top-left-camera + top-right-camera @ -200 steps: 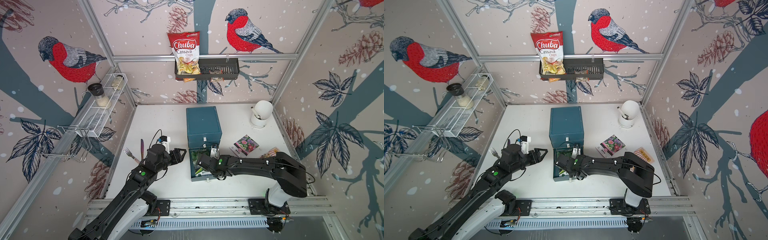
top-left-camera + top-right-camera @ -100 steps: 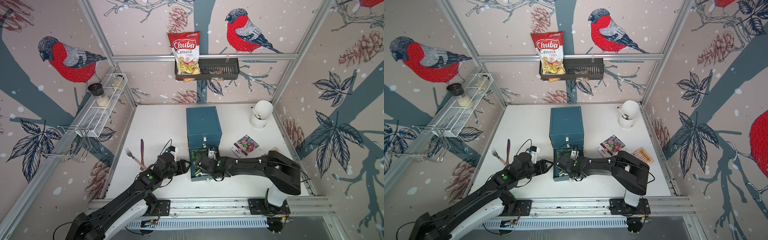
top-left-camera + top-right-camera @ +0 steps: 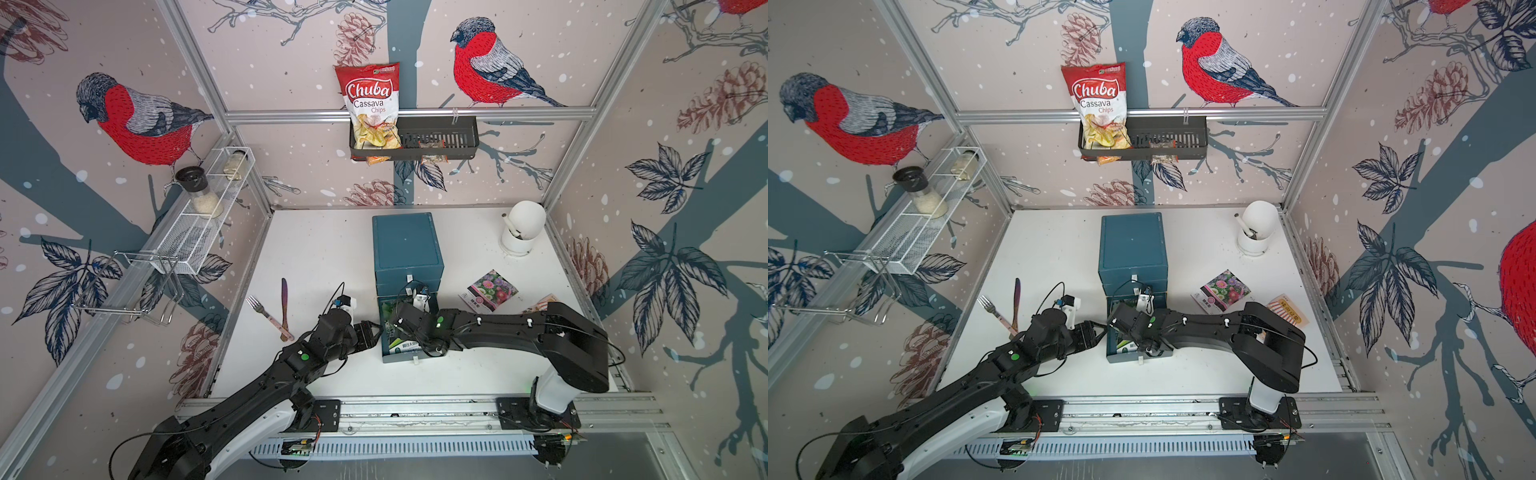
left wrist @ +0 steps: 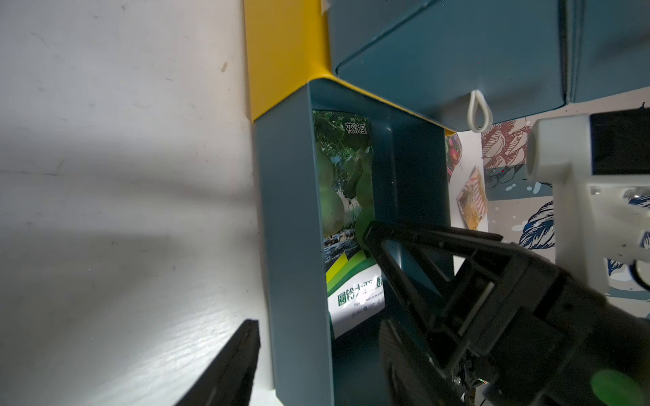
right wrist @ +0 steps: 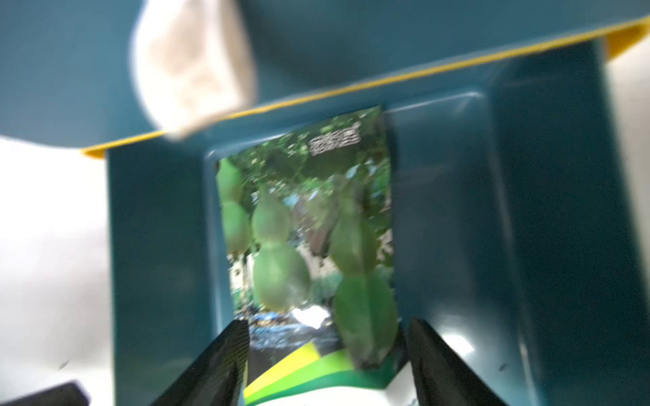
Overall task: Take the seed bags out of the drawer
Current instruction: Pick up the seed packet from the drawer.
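Half open, the left gripper (image 3: pixel 375 331) has been brought in to straddle the drawer's (image 4: pixel 292 246) side wall, holding nothing. The green seed bag (image 5: pixel 306 228) is seen flat inside, beneath the open, empty right gripper (image 5: pixel 329 327); the flowered seed bag (image 3: pixel 490 289) and orange seed bag (image 3: pixel 1284 310) lie out to its right.

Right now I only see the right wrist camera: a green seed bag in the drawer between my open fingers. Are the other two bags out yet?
Observer: Yes. The flower packet lies on the table, to the right of the cabinet.
Operator: And the orange one?
Observer: The orange striped packet lies near the table's right edge, partly hidden by the right arm.
Operator: Where's the left gripper?
Observer: The left gripper is outside the drawer, beside its left wall.
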Controlling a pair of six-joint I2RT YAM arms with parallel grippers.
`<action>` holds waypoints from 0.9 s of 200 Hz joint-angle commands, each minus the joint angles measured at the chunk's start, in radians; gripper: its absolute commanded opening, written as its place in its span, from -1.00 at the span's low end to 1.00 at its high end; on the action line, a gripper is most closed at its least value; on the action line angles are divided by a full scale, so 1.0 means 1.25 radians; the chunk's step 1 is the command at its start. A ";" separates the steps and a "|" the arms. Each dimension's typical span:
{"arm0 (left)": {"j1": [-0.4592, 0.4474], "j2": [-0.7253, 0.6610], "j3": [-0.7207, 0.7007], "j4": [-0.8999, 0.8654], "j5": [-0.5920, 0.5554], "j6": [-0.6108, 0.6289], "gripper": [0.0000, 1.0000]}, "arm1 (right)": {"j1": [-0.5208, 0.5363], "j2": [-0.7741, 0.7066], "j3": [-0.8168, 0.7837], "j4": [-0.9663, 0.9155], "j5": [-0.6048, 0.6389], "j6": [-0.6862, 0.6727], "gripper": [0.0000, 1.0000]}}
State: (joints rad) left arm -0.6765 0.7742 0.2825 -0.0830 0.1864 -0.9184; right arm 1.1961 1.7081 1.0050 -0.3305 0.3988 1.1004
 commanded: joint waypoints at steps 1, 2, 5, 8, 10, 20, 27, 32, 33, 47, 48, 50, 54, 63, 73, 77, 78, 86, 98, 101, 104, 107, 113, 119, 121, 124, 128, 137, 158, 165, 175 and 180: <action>-0.002 0.000 -0.005 0.031 -0.004 -0.004 0.19 | -0.006 0.013 -0.003 -0.037 0.022 0.012 0.52; -0.002 0.000 -0.006 0.031 -0.003 -0.004 0.19 | -0.006 0.014 -0.004 -0.035 0.021 0.011 0.52; -0.002 0.000 -0.007 0.032 -0.002 -0.004 0.19 | -0.006 0.016 -0.006 -0.028 0.016 0.009 0.52; -0.002 0.002 -0.007 0.033 -0.002 -0.004 0.19 | -0.007 0.017 -0.008 -0.020 0.012 0.007 0.51; -0.002 0.002 -0.007 0.034 -0.001 -0.004 0.19 | -0.007 0.019 -0.009 -0.015 0.010 0.006 0.51; -0.002 0.003 -0.012 0.037 -0.001 -0.004 0.18 | -0.008 0.025 -0.015 0.009 -0.005 0.003 0.48; -0.002 0.004 -0.013 0.038 0.000 -0.004 0.19 | -0.008 0.028 -0.019 0.027 -0.015 0.001 0.45; -0.002 0.004 -0.015 0.039 0.001 -0.004 0.19 | -0.009 0.030 -0.022 0.039 -0.022 0.001 0.44; -0.002 0.005 -0.015 0.039 0.001 -0.004 0.18 | -0.009 0.031 -0.023 0.040 -0.024 0.000 0.43; -0.002 0.006 -0.017 0.041 0.000 -0.004 0.18 | -0.011 0.036 -0.031 0.071 -0.045 -0.003 0.37; -0.002 0.006 -0.017 0.041 0.000 -0.004 0.18 | -0.011 0.036 -0.032 0.073 -0.047 -0.003 0.37; -0.002 0.006 -0.018 0.041 0.000 -0.004 0.18 | -0.011 0.037 -0.034 0.076 -0.048 -0.003 0.36; -0.002 0.007 -0.018 0.043 0.001 -0.004 0.18 | -0.012 0.037 -0.036 0.084 -0.055 -0.004 0.35; -0.002 0.010 -0.021 0.045 0.002 -0.004 0.18 | -0.013 0.038 -0.041 0.100 -0.068 -0.007 0.32; -0.002 0.012 -0.024 0.049 0.003 -0.005 0.18 | -0.013 0.041 -0.046 0.112 -0.082 -0.008 0.27; -0.002 0.013 -0.024 0.053 0.004 -0.005 0.17 | -0.015 0.041 -0.048 0.118 -0.087 -0.008 0.25; -0.002 0.014 -0.025 0.054 0.004 -0.006 0.17 | -0.016 0.041 -0.049 0.120 -0.088 -0.008 0.25; -0.002 0.016 -0.029 0.059 0.006 -0.008 0.17 | -0.017 0.041 -0.054 0.132 -0.098 -0.010 0.18; -0.002 0.021 -0.033 0.068 0.009 -0.012 0.17 | -0.023 0.041 -0.060 0.145 -0.111 -0.010 0.07; -0.003 0.021 -0.035 0.071 0.010 -0.013 0.17 | -0.023 0.041 -0.062 0.148 -0.114 -0.011 0.04; -0.003 0.022 -0.036 0.073 0.011 -0.014 0.17 | -0.023 0.041 -0.063 0.151 -0.118 -0.011 0.01; -0.003 0.024 -0.036 0.074 0.012 -0.014 0.16 | -0.024 0.041 -0.065 0.154 -0.122 -0.012 -0.03; -0.004 0.025 -0.038 0.077 0.014 -0.015 0.16 | -0.028 0.040 -0.070 0.163 -0.129 -0.013 -0.11; -0.004 0.027 -0.038 0.078 0.013 -0.016 0.16 | -0.030 0.039 -0.071 0.170 -0.136 -0.015 -0.16; -0.004 0.027 -0.039 0.079 0.013 -0.015 0.16 | -0.031 0.039 -0.073 0.173 -0.139 -0.016 -0.18; -0.004 0.027 -0.040 0.079 0.014 -0.015 0.16 | -0.031 0.039 -0.074 0.178 -0.142 -0.016 -0.21; -0.004 0.029 -0.041 0.081 0.014 -0.015 0.16 | -0.033 0.039 -0.077 0.181 -0.147 -0.017 -0.25; -0.004 0.030 -0.041 0.083 0.014 -0.015 0.16 | -0.038 0.039 -0.080 0.192 -0.155 -0.018 -0.34; -0.005 0.030 -0.044 0.085 0.014 -0.015 0.16 | -0.043 0.037 -0.083 0.202 -0.167 -0.023 -0.58; -0.005 0.030 -0.045 0.086 0.014 -0.016 0.16 | -0.045 0.036 -0.082 0.201 -0.168 -0.027 -0.67; -0.005 0.030 -0.046 0.088 0.014 -0.017 0.16 | -0.044 0.033 -0.077 0.197 -0.166 -0.031 -0.77; -0.005 0.031 -0.047 0.088 0.014 -0.018 0.16 | -0.044 0.031 -0.075 0.195 -0.164 -0.033 -0.83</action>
State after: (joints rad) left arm -0.6773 0.8124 0.2302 -0.0261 0.2050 -0.9390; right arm 1.1400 1.7531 0.9043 -0.0814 0.2241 1.0760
